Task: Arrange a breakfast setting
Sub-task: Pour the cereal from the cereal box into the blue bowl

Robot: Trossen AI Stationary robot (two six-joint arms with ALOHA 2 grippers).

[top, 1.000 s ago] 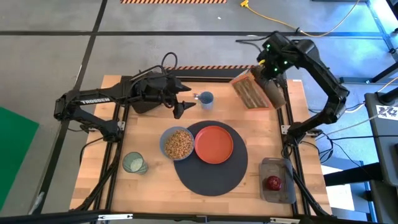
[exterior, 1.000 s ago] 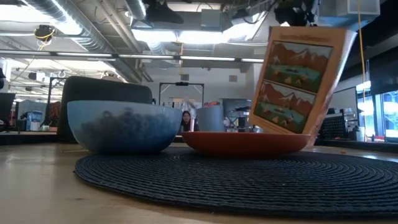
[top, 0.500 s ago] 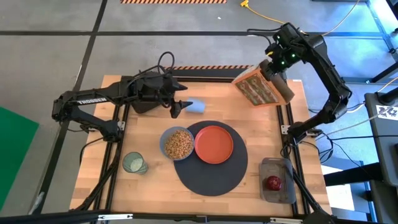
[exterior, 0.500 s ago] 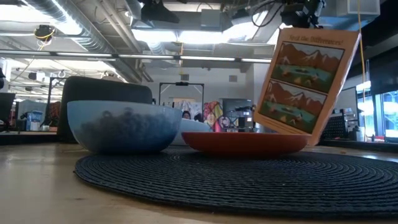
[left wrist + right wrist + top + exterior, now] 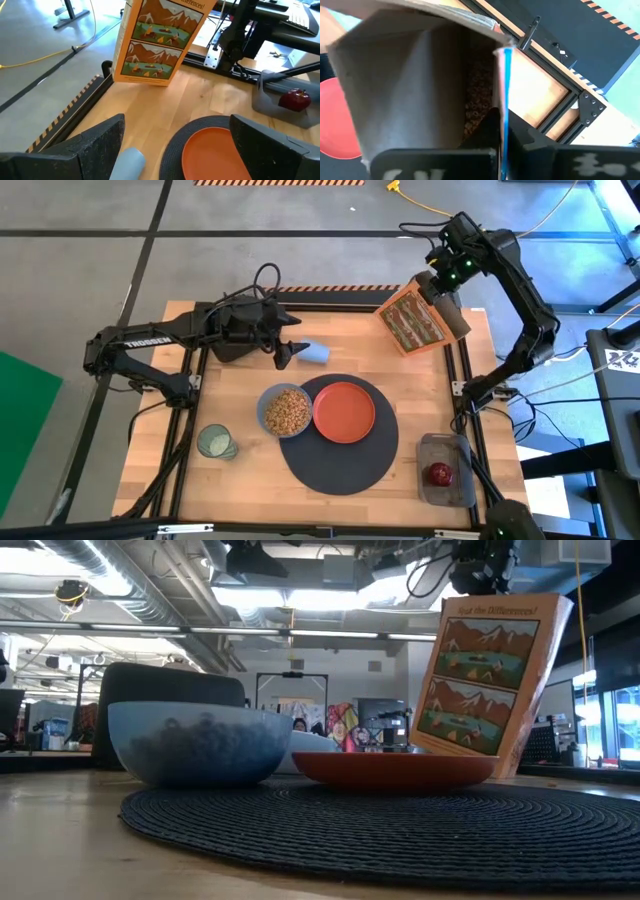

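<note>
Box: orange cereal box (image 5: 413, 325), clamped at its top by the right gripper (image 5: 437, 288).
Cup: blue, toppled (image 5: 315, 352), just before the left gripper's (image 5: 287, 350) spread fingers.

High view looks straight down on the table (image 5: 240, 470). Low view sits at tabletop level. Both share the orange plate (image 5: 344, 412) and cereal box (image 5: 487, 675).

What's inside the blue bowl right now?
The blue bowl on the dark mat holds brown cereal, spread across it in the high view. Whatever lies beneath that cereal is covered.
</note>
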